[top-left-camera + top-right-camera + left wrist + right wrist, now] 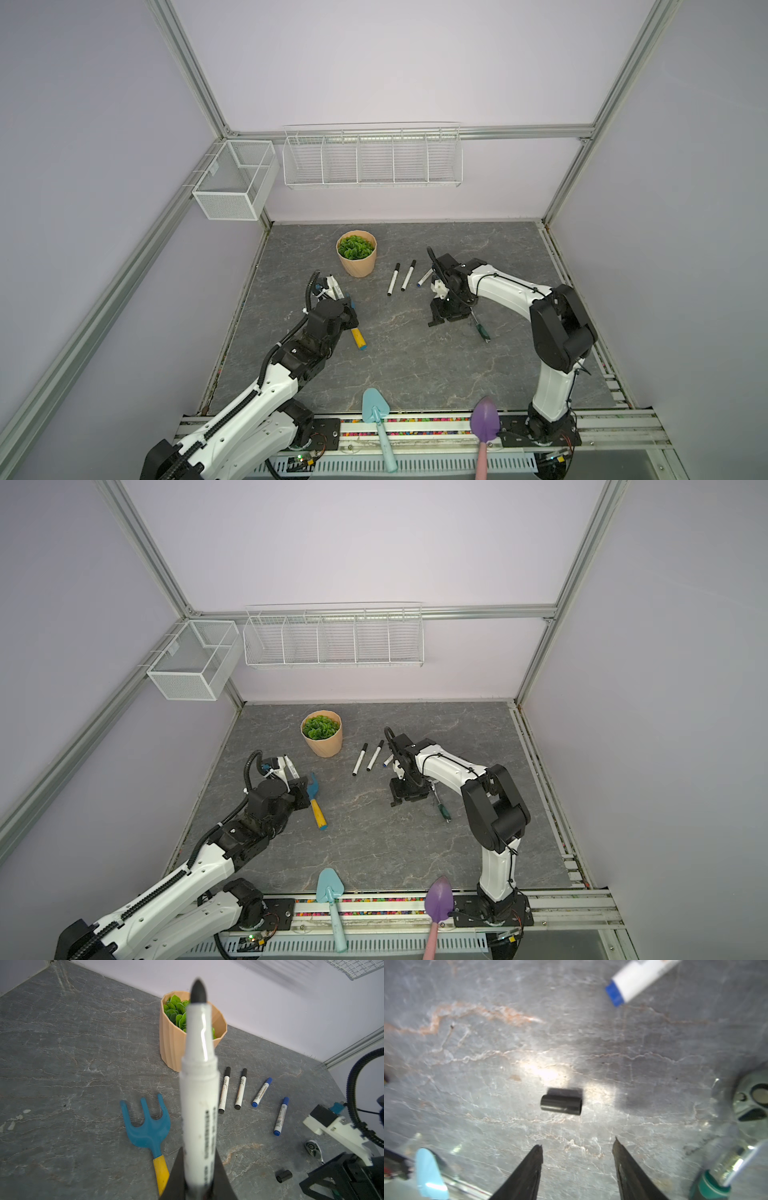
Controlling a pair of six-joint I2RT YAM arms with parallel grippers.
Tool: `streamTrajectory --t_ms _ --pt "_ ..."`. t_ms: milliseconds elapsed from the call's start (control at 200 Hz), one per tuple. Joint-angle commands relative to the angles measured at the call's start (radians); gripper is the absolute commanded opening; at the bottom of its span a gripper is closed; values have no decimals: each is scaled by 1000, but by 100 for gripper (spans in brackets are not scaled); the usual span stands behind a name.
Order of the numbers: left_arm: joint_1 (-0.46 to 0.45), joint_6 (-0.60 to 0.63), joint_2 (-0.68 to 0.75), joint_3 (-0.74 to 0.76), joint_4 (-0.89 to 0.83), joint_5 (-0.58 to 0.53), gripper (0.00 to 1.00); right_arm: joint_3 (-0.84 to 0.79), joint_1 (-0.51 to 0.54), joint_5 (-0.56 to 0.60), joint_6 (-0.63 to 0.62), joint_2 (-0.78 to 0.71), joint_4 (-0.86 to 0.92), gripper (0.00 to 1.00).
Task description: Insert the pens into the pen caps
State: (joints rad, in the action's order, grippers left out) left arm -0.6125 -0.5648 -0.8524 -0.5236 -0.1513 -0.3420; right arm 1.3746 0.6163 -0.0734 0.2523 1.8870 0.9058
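Glossy white pen, smooth black cap
Left gripper clamps the pen, print unreadable; right gripper gapes, the cylindrical cap just ahead.

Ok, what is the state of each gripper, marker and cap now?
Left gripper: shut on the uncapped black marker.
Uncapped black marker: held, tip bare.
Right gripper: open, over the black cap, not touching it.
Black cap: loose, lying on its side.
Black-capped markers: capped, lying flat.
Blue-capped markers: capped, lying flat.
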Motion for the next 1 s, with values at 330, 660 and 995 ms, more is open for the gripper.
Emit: streamTrajectory --t_ms 330,660,995 --pt "-1 -17 42 -20 -38 -51 0 122 174 405 -267 158 114 58" --pt "-1 -11 58 -26 -56 -75 0 128 174 446 -381 203 9 58" --pt "-1 -12 35 -49 -68 -82 0 142 172 261 -420 233 -53 51"
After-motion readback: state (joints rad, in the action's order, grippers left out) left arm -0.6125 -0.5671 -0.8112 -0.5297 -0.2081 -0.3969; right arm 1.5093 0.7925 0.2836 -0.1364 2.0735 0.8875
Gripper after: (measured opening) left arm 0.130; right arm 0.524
